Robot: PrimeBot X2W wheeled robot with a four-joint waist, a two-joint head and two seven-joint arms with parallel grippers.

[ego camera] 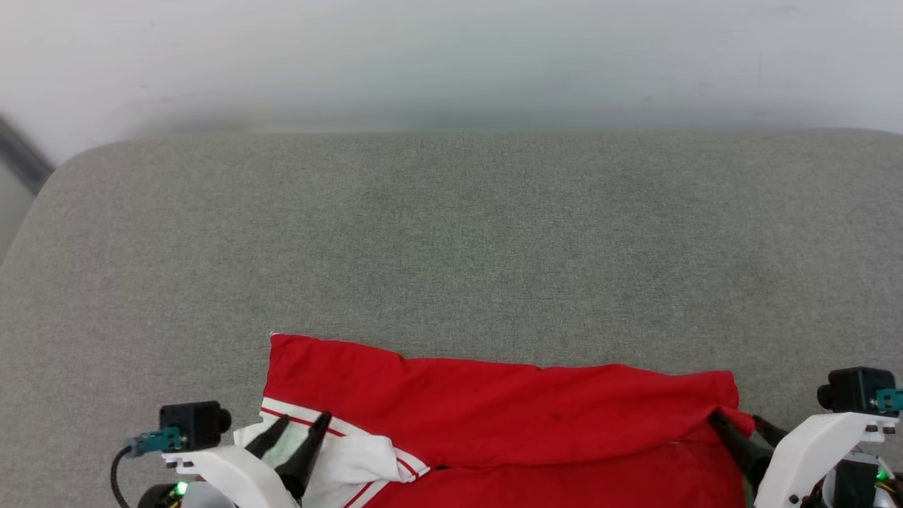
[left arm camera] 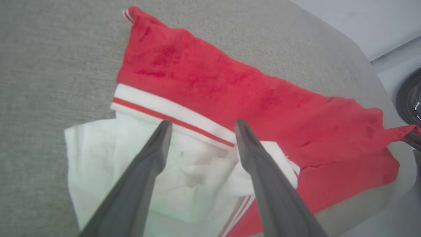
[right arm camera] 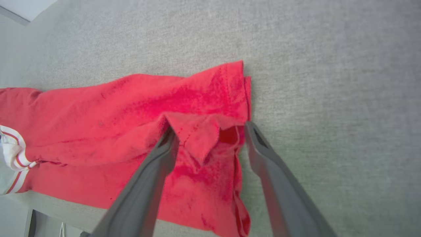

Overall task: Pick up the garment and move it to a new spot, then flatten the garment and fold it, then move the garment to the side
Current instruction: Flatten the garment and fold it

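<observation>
The soft red fabric shirt with white sleeve ends and thin white-and-red stripe trim (ego camera: 536,416) lay folded lengthwise into a long band on the grey cloth-covered bench (ego camera: 451,233), close to the bench's near edge, with most of the surface beyond it bare up to the pale wall (ego camera: 451,56); its white sleeve end (ego camera: 353,458) lay rumpled at the robot's left, and its plain red end at the right. The left tool (ego camera: 303,421) hung over that white sleeve end with its two long dark fingers apart and nothing between them; in the left wrist view the left tool (left arm camera: 204,122) had its tips just short of the striped band on the shirt (left arm camera: 230,82), and whether they touched the cloth could not be told. The right tool (ego camera: 737,423) stood at the shirt's right-hand corner, likewise parted; in the right wrist view the right tool (right arm camera: 210,127) straddled a small raised flap of the shirt (right arm camera: 115,108), the flap reaching from one finger to the other, but the cloth was not pinched.
</observation>
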